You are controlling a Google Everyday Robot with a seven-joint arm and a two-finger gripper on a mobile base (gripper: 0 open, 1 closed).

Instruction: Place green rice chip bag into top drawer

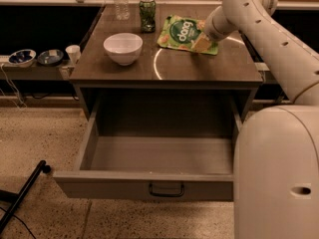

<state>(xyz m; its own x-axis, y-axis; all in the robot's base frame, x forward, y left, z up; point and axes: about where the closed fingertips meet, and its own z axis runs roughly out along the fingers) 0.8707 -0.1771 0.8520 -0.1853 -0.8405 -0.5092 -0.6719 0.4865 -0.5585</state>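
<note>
The green rice chip bag [180, 32] lies toward the back right of the wooden table top [199, 68], with its right edge raised so it looks tilted. My gripper [202, 42] comes in from the right at the end of the pale arm and is part open over the bag's right edge. Below the table top, the top drawer [144, 185] stands pulled out toward the camera. Its grey floor [159, 154] is bare and its dark handle [166, 189] sits at the middle of the front panel.
A white bowl [123, 48] sits front left on the table, with a green can [147, 14] and a clear bottle [119, 1] behind it. Small bowls [22, 57] and a cup [73, 53] stand on a low shelf at left. My pale body [279, 173] fills the lower right; a black pole [22, 198] lies lower left.
</note>
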